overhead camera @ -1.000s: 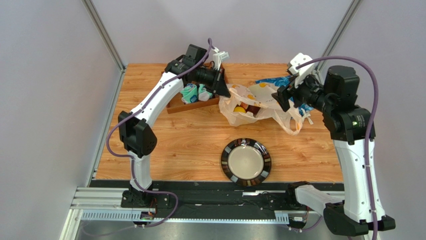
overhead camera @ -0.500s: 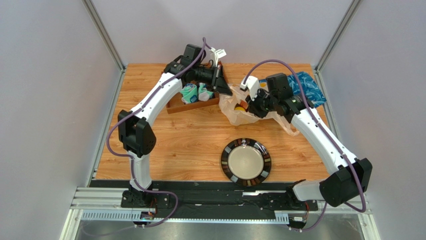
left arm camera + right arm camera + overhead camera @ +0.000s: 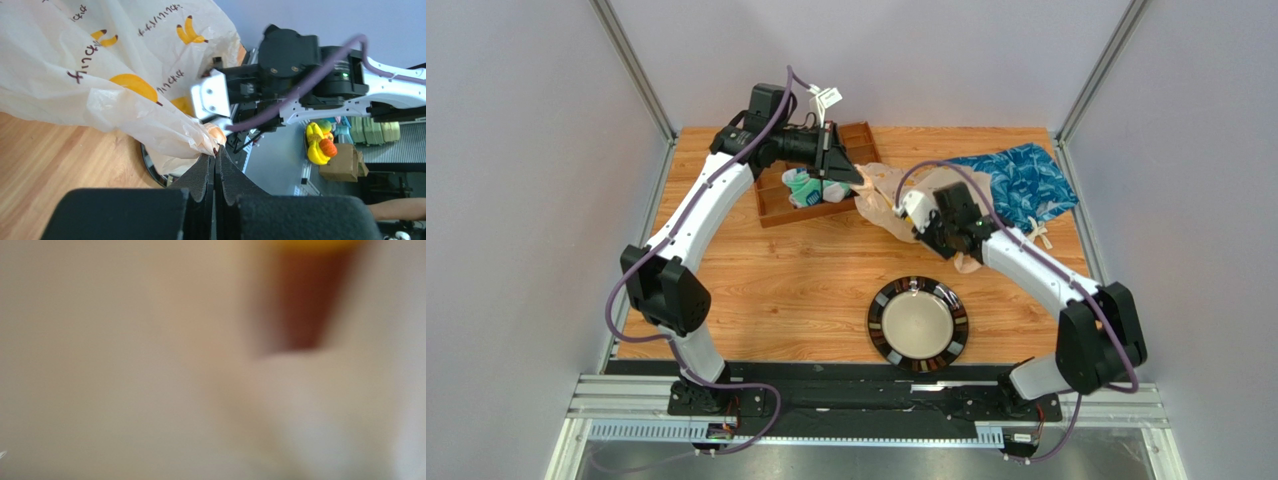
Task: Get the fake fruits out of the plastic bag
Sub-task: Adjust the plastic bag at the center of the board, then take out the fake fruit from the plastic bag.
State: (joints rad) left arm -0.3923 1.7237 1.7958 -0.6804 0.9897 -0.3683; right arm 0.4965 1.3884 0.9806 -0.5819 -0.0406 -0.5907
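The plastic bag (image 3: 881,193), beige and crinkly with banana print, lies behind the plate. My left gripper (image 3: 844,178) is at the bag's left edge, over the tray corner. In the left wrist view the bag (image 3: 100,70) fills the upper left, and the left gripper (image 3: 215,152) is shut on a pinched fold of its edge. My right gripper (image 3: 923,220) reaches into the bag from the right, its fingertips hidden by plastic. The right wrist view is a beige blur with a dark red patch (image 3: 300,305). Some fake fruits show in the background of the left wrist view.
A dark-rimmed plate (image 3: 918,352) sits near the front edge of the table. A brown wooden tray (image 3: 771,207) with teal-and-white packets (image 3: 811,187) stands at the back left. A blue patterned bag (image 3: 1016,180) lies at the back right.
My right arm swung from the back right down into the bag. The left arm pulled the bag's edge left, and the blue patterned bag now lies uncovered.
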